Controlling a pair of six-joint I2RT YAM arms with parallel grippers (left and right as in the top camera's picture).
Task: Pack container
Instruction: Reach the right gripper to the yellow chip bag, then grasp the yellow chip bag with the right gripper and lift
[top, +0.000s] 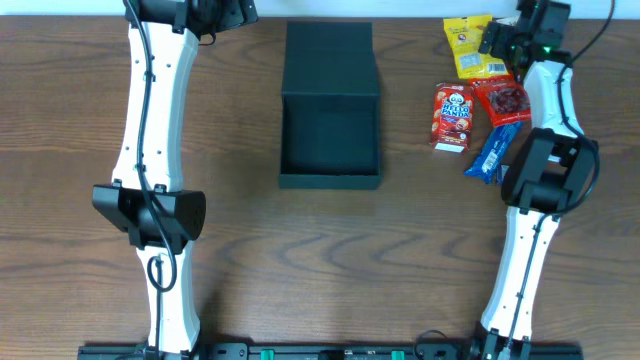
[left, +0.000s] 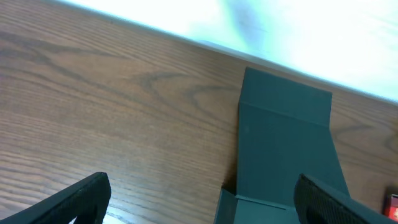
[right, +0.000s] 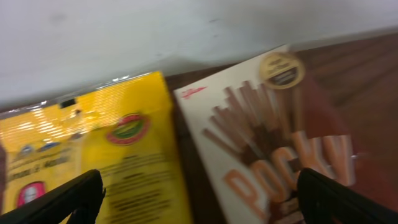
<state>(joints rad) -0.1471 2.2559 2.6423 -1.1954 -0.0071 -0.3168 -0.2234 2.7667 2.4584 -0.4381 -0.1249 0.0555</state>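
Observation:
The container (top: 330, 165) is a dark greenish-black shallow box at the table's middle, empty, with its flap lid (top: 330, 58) laid open toward the far edge. It also shows in the left wrist view (left: 283, 143). My left gripper (left: 202, 205) is open and empty, hovering over the table beside the lid's left side. My right gripper (right: 202, 202) is open and empty above a yellow snack packet (right: 93, 155) and a Pocky box (right: 273, 130). In the overhead view the Pocky box is hidden under the right arm (top: 515, 40).
To the right of the container lie the yellow packet (top: 468, 45), a red Hello Panda packet (top: 452, 115), a red packet (top: 503, 100) and a blue packet (top: 492, 150). The table's far edge runs just behind the lid and the snacks.

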